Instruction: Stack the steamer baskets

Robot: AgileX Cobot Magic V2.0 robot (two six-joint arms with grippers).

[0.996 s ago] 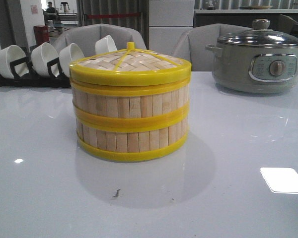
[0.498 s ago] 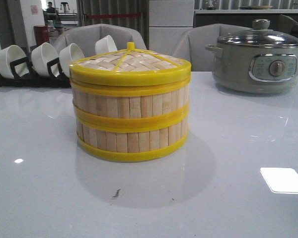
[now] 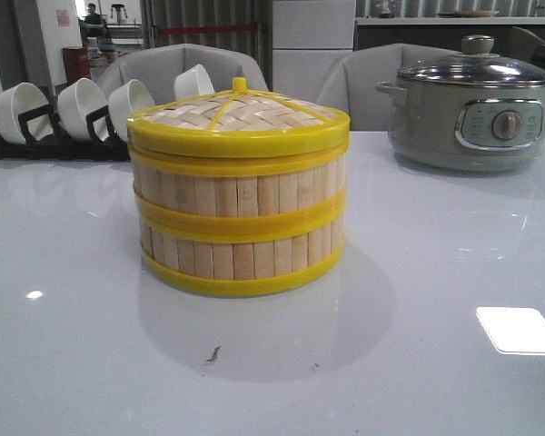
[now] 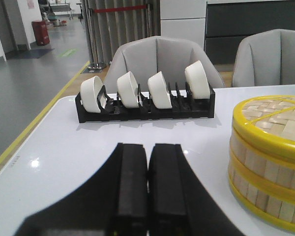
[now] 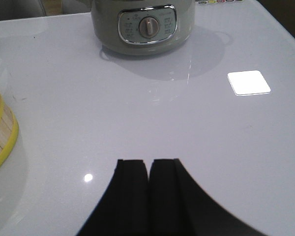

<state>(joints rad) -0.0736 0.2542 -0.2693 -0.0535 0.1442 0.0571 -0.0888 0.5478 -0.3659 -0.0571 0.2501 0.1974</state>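
Note:
Two steamer baskets stand stacked in the middle of the table, the upper basket [image 3: 238, 193] on the lower basket [image 3: 241, 256]. A woven bamboo lid [image 3: 239, 116] with a yellow rim covers the top one. The stack also shows in the left wrist view as the steamer baskets [image 4: 265, 177], off to one side of my left gripper [image 4: 147, 150], which is shut and empty above the table. In the right wrist view only an edge of the lower basket [image 5: 1, 135] shows, apart from my right gripper [image 5: 148, 164], shut on nothing. Neither gripper appears in the front view.
A grey-green electric pot [image 3: 477, 104] with a glass lid stands at the back right, seen too as the pot [image 5: 143, 24]. A black rack of white bowls [image 3: 59, 118] lines the back left, shown as the rack [image 4: 145, 96]. Chairs stand behind the table.

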